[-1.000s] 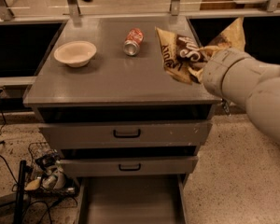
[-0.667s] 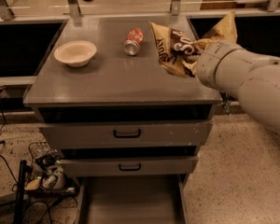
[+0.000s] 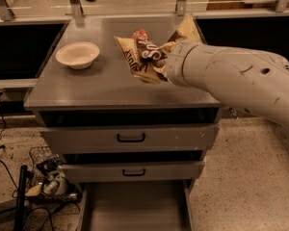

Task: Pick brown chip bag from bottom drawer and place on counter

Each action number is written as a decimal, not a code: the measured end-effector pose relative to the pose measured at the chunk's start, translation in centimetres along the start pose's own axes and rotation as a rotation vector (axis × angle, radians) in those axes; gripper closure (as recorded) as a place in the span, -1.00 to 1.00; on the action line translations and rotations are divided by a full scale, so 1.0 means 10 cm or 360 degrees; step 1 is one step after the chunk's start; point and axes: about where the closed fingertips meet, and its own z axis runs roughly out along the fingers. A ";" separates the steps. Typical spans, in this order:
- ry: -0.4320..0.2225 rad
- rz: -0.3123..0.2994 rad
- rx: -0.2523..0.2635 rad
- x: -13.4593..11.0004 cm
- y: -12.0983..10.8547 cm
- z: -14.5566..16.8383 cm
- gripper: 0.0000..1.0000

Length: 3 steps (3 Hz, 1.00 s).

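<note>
The brown chip bag [image 3: 138, 57] is crinkly, dark brown and tan, with white lettering. It hangs tilted just above the middle of the counter [image 3: 86, 86]. My gripper [image 3: 162, 62] is at the bag's middle and shut on it; the thick white arm [image 3: 231, 81] reaches in from the right and hides most of the gripper. The bottom drawer [image 3: 135, 207] is pulled open at the bottom of the view, a shallow grey tray with nothing in it.
A cream bowl [image 3: 77, 55] sits on the counter's left part. A red soda can [image 3: 140, 33] lies behind the bag, mostly covered. The two upper drawers [image 3: 130, 137] have black handles. A wire basket and cables [image 3: 47, 178] lie on the floor at left.
The arm has carried the chip bag leftward from the counter's right side toward its middle. The bag now covers most of the red can.
</note>
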 end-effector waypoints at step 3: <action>-0.0074 0.0040 -0.0092 -0.05 -0.09 0.49 1.00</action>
